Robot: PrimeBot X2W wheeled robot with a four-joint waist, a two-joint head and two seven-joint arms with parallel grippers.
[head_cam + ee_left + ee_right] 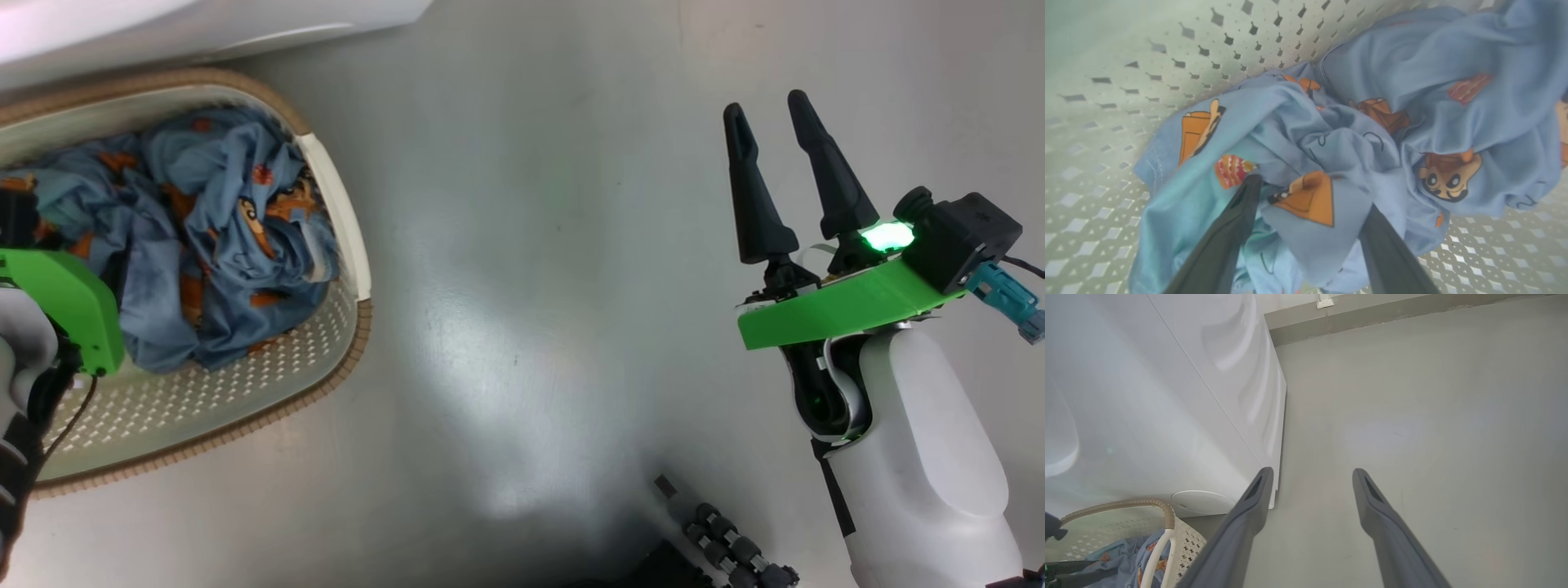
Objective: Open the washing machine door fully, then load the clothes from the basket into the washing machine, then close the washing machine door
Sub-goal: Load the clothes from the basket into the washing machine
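Note:
The cream basket with a brown woven rim stands on the floor at the left, against the white washing machine. Crumpled light blue clothes with orange figures lie in it. My left gripper is down inside the basket, open, its two fingers on either side of a fold of the clothes. My right gripper hangs open over bare floor at the right, holding nothing. In the right wrist view, the right gripper points past the washing machine's corner. The washing machine door is out of view.
Grey floor stretches between the basket and my right arm. A dark part of my own base shows at the bottom. A wall skirting runs behind the machine. The left arm's green wrist mount covers part of the basket.

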